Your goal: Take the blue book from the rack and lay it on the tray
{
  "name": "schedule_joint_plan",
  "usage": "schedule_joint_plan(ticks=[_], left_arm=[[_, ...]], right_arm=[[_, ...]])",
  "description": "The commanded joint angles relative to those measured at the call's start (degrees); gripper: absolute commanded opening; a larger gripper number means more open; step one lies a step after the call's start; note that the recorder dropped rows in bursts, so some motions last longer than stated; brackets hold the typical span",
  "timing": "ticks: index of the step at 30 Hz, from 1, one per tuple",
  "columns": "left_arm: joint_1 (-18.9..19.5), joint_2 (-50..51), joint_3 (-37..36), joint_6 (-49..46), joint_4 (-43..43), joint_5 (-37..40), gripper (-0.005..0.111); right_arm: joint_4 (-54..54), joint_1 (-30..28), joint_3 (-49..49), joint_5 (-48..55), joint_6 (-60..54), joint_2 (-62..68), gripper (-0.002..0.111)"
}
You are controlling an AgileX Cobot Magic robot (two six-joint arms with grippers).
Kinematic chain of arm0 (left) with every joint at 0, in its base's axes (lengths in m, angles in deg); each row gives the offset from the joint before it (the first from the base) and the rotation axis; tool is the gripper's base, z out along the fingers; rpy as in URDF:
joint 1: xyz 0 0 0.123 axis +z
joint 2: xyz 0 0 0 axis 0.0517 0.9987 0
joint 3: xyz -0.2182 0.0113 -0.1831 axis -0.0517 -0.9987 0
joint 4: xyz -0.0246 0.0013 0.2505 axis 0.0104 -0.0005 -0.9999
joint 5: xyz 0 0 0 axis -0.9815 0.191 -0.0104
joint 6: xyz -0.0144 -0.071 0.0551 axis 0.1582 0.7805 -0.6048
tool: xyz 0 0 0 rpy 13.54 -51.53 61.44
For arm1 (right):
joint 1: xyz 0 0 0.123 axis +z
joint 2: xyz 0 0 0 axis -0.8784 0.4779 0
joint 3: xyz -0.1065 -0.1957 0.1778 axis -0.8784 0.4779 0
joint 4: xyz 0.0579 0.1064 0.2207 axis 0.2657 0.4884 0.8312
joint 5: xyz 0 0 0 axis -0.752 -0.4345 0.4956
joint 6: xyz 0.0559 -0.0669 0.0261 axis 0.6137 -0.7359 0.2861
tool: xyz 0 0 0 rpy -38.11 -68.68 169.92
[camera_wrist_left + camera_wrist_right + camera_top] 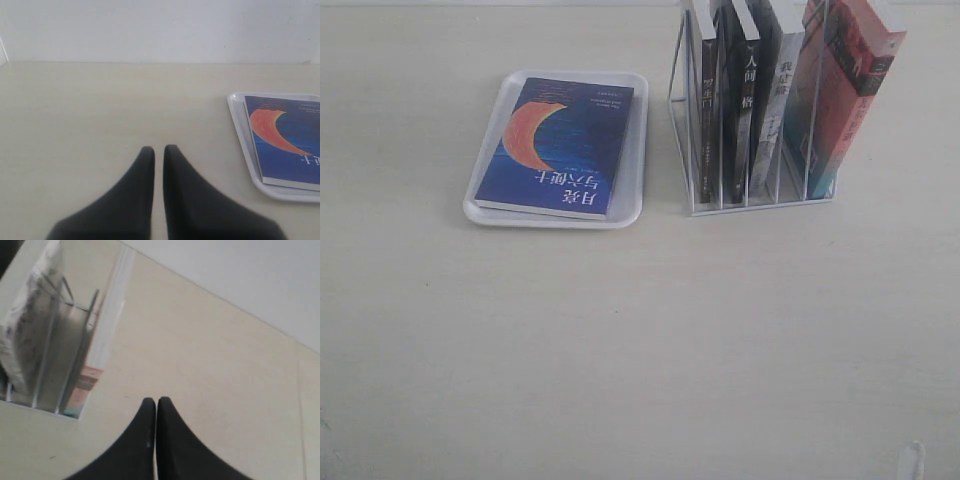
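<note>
Left gripper (159, 149) and right gripper (156, 400) both closed, holding nothing: blue book (560, 145) lies flat inside tray (640, 150), so I judge my job done.

Glossy paper blue book (560, 145), smooth plastic tray (636, 140), white wire rack (760, 204)

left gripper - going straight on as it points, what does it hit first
Probably nothing near: only bare table lies ahead of the left gripper, up to the far wall. The tray with the blue book sits off to the side.
</note>
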Motion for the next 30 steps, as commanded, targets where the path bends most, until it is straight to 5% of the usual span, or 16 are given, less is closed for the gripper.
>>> schedule_joint_plan(ticks=[1, 20, 30], left_arm=[[-0.46, -0.13, -0.22, -0.12, -0.12, -0.35, 0.006], [-0.46, -0.13, -0.22, -0.12, -0.12, -0.35, 0.006], [-0.46, -0.13, -0.22, -0.12, -0.12, -0.35, 0.006]], right_arm=[[12.24, -1.01, 2.73, -6.41, -3.02, -0.54, 0.000], [13.62, -1.01, 2.73, -6.39, -2.21, -0.86, 0.000], [13.55, -5.92, 2.73, -7.64, -2.23, -17.74, 0.000]])
